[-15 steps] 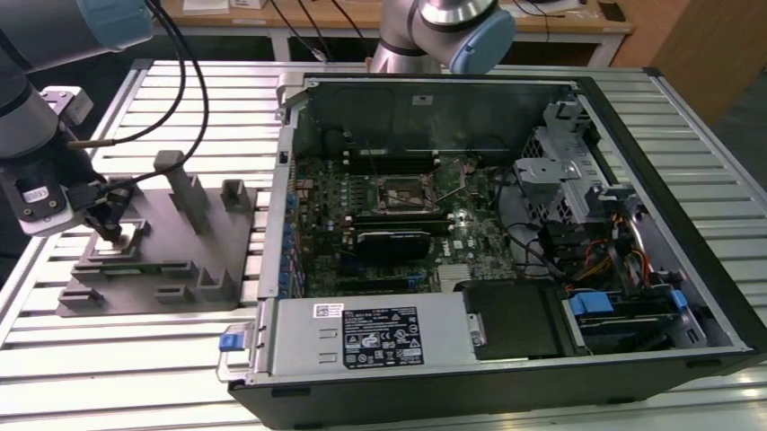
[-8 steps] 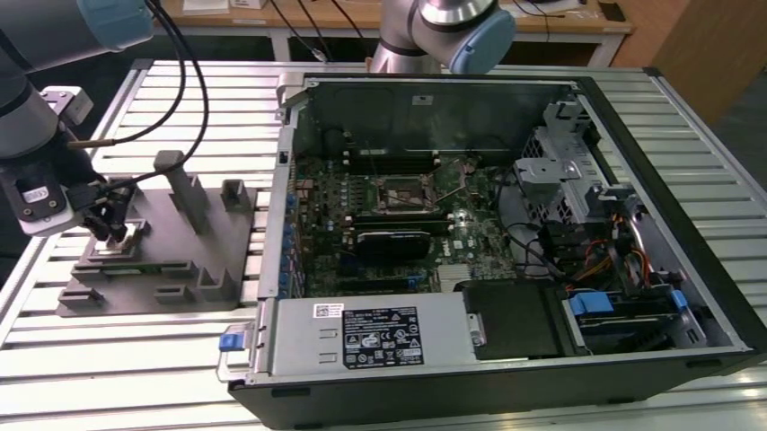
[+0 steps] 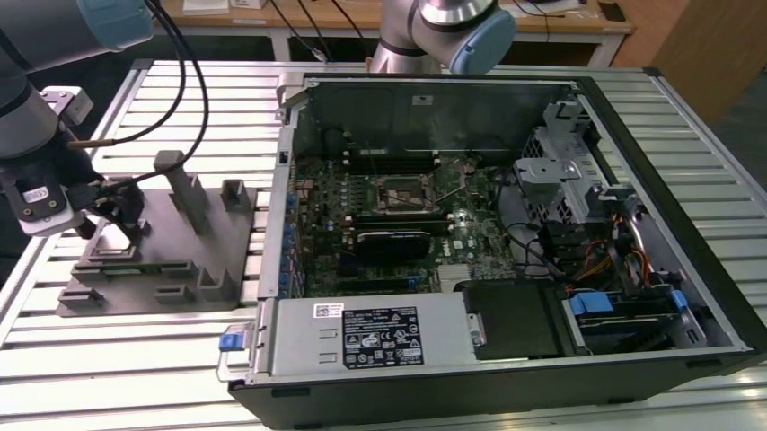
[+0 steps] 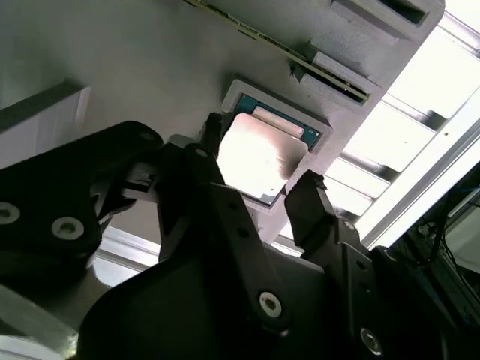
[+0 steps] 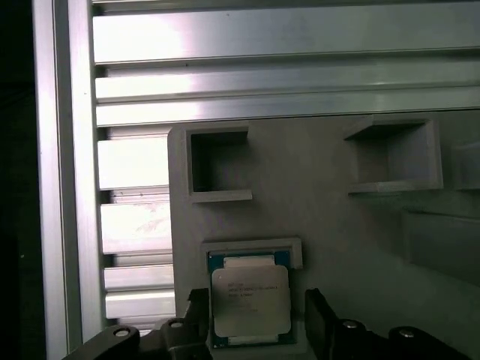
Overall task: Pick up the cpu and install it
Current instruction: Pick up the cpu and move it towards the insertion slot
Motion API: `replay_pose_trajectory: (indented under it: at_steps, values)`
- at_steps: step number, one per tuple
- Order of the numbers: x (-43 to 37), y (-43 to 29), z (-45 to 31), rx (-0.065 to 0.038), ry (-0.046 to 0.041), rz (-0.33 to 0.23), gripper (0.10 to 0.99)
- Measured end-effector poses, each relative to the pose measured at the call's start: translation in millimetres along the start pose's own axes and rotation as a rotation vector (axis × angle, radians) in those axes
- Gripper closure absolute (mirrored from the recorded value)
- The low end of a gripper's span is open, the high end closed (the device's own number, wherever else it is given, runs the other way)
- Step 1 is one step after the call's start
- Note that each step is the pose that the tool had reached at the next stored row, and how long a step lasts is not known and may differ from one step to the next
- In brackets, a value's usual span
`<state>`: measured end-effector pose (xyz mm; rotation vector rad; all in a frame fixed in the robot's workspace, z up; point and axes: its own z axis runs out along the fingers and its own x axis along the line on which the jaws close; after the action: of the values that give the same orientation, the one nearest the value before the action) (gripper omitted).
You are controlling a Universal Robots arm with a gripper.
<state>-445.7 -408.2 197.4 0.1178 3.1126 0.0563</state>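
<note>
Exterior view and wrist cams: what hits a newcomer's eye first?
The open computer case, motherboard exposed, takes up most of the exterior view. At that view's left, the open tool straddles the cpu, which lies in a recess of the grey fixture block.

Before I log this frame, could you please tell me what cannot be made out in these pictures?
- Second wrist view: glare washes out the metal top of the cpu.
- Exterior view: the cpu is largely hidden by the pincer above it.
- Exterior view: the motherboard socket is too small to tell whether it is empty.
- First wrist view: the grey fixture runs past the picture's edge.
</note>
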Motion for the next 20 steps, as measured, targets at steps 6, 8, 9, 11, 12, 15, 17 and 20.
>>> replay_pose_trajectory:
  at_steps: [6,8,9,11,12,15,17,20]
  values:
    - [0.0,0.0,0.6,0.0,-0.0002,-0.001,0.38]
    - [0.0,-0.1,2.3,0.0,0.0001,-0.006,0.38]
    - [0.1,-0.1,3.4,0.0,0.0003,-0.01,0.38]
    - [0.2,-0.2,5.8,0.0,0.0006,-0.018,0.38]
    - [0.2,-0.2,6.9,0.0,0.0009,-0.023,0.38]
    - [0.3,0.5,9.9,-0.001,0.0014,-0.039,0.38]
    - [0.4,1.0,11.7,-0.002,0.0019,-0.049,0.38]
    - [0.6,1.3,13.7,-0.004,0.0025,-0.06,0.38]
